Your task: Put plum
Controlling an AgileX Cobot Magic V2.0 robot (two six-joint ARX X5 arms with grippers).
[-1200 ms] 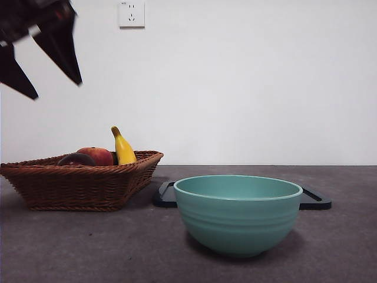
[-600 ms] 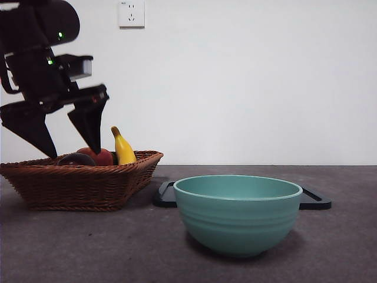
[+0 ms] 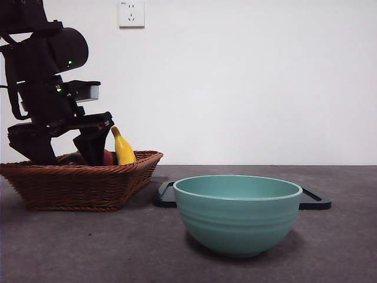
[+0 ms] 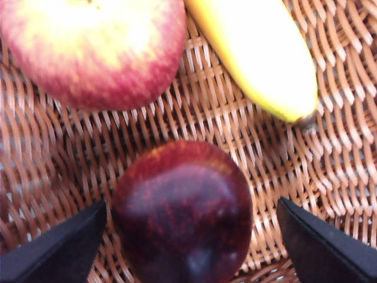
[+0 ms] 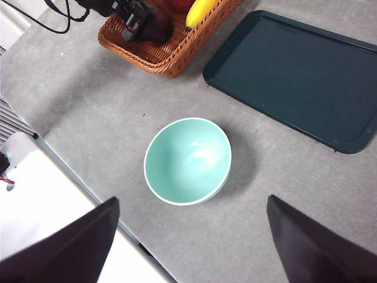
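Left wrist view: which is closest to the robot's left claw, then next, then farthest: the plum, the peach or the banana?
1. Plum, between the open jaws of the left gripper.
2. Peach, just beyond the plum.
3. Banana, beside the peach; nearly tied with it.

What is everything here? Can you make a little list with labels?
left gripper: open, down in the basket, one jaw on each side of the plum
plum: dark purple, lying in the basket, not gripped yet
basket: brown wicker, also holds a peach and a banana
bowl: teal, empty
tray: dark, flat, empty
right gripper: open, high above the bowl
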